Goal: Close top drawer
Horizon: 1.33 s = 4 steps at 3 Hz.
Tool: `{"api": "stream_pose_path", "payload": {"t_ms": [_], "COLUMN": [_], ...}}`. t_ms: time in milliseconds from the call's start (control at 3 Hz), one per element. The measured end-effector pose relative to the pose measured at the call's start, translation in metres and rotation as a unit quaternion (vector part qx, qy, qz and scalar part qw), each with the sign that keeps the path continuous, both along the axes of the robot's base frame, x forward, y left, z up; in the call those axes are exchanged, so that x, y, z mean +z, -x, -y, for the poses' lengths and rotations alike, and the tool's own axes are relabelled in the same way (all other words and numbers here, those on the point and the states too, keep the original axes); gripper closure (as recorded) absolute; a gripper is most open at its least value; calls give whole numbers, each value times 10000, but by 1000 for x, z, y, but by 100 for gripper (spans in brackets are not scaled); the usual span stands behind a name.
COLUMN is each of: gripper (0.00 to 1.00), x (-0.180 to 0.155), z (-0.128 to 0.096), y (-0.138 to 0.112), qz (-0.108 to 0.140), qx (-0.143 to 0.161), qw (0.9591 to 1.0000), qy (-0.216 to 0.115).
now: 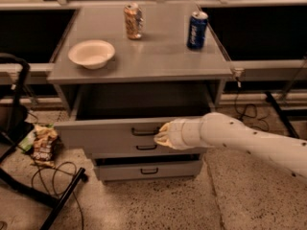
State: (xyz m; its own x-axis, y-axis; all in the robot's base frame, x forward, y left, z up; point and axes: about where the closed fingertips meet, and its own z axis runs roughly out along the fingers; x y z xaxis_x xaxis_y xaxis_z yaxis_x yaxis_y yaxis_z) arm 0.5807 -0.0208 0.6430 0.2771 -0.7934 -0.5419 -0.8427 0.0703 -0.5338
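Note:
The top drawer [103, 135] of the grey metal cabinet stands pulled out, its dark inside showing under the cabinet top. Its black bar handle [143, 132] is at the centre of the flat front. My gripper [161, 136] is at the end of the white arm that comes in from the right. It is pressed against the drawer front just right of the handle. Two shorter drawers [148, 169] sit below, the lowest one slightly out.
On the cabinet top [158, 56] stand a white bowl [91, 53], an orange can [133, 20] and a blue can [197, 30]. A snack bag [43, 143], cables and black stand legs [62, 200] lie on the floor to the left.

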Motion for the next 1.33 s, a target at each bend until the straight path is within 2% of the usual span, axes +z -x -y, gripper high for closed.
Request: {"api": "stream_pose_path", "payload": {"t_ms": [1333], "gripper": [100], "x": [-3], "z": [0], "y": [-14], "qz": [-15], "qx": [48], "qw": [9999], "qy": [-103]}}
